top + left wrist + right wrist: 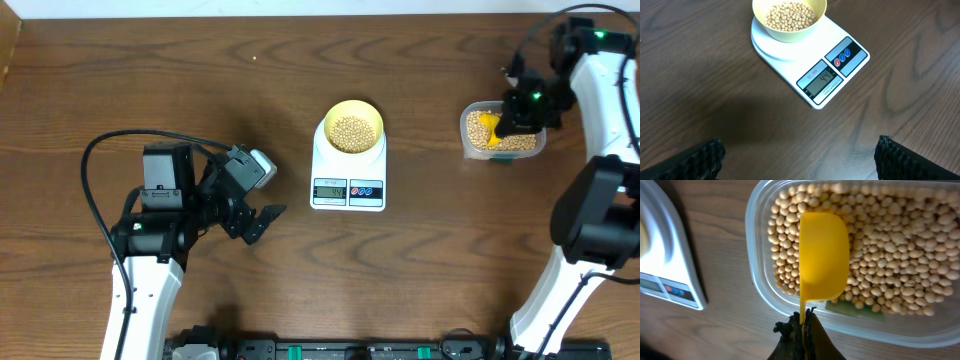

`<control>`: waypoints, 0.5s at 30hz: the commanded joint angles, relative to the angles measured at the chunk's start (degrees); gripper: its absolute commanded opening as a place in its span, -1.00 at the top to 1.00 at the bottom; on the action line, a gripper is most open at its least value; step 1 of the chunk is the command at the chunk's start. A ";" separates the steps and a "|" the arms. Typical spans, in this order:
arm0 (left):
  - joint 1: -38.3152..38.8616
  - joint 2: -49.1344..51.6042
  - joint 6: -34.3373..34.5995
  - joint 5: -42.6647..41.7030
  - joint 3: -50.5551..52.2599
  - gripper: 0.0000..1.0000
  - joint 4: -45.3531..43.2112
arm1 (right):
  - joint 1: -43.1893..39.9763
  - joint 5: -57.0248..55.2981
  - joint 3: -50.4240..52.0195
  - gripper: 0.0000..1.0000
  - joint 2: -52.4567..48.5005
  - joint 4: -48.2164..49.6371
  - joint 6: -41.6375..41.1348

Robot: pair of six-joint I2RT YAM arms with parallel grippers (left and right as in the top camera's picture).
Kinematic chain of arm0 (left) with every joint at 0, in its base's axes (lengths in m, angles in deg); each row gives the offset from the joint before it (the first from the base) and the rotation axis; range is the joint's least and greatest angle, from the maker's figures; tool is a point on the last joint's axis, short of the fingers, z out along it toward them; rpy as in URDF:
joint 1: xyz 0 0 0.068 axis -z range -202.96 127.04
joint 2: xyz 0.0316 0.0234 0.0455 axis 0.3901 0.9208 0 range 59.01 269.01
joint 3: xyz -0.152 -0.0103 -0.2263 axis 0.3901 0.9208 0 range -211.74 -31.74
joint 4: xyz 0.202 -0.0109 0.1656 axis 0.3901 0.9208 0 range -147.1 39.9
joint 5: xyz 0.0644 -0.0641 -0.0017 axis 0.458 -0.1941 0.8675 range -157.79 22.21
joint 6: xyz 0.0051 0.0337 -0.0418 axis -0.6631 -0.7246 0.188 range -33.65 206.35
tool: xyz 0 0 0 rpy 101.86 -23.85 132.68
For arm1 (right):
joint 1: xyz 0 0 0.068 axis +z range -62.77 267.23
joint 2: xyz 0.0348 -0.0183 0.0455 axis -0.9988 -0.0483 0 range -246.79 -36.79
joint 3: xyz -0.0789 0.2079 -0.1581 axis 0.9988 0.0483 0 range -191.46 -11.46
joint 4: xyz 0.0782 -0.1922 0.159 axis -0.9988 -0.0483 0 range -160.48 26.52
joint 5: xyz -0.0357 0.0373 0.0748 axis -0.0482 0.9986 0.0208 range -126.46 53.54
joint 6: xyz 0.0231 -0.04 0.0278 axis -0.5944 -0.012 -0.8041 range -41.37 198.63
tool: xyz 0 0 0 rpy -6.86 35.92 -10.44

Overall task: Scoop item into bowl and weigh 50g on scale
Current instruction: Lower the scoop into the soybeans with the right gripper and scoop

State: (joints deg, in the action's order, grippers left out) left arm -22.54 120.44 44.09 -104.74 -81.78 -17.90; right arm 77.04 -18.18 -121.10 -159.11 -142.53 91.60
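A pale yellow bowl (pixel 353 128) (pixel 789 17) holding tan beans (pixel 351 132) (pixel 789 14) sits on the white scale (pixel 349 182) (pixel 812 57), whose display reads 44. At the right, a clear tub (pixel 472 142) (pixel 757 280) holds more beans (pixel 890 265). My right gripper (pixel 516 118) (pixel 803 317) is shut on the handle of a bright yellow scoop (pixel 487 127) (pixel 823 255), which hangs over the beans in the tub with its back toward the camera. My left gripper (pixel 262 222) (pixel 799 152) is open and empty above bare table, left of the scale.
The wooden table (pixel 200 90) runs around the scale. The left arm's base and cable (pixel 100 160) lie at the left; the right arm (pixel 600 200) stands along the right edge. A dark rail (pixel 330 350) lines the front edge.
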 commanded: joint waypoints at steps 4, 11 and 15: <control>-0.26 0.31 -0.35 0.20 0.17 -0.95 0.17 | -5.62 10.10 -0.09 0.98 1.64 -0.20 -0.46; -0.26 0.31 -0.35 0.20 0.17 -0.95 0.17 | -8.98 15.39 -0.09 0.98 2.08 -0.26 0.42; -0.26 0.31 -0.35 0.20 0.17 -0.95 0.17 | -10.08 19.10 -0.11 0.98 2.10 -0.66 1.49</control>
State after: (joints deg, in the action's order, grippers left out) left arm -22.54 120.44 44.09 -104.74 -81.78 -17.90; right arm 67.88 -4.69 -121.10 -159.07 -142.94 91.73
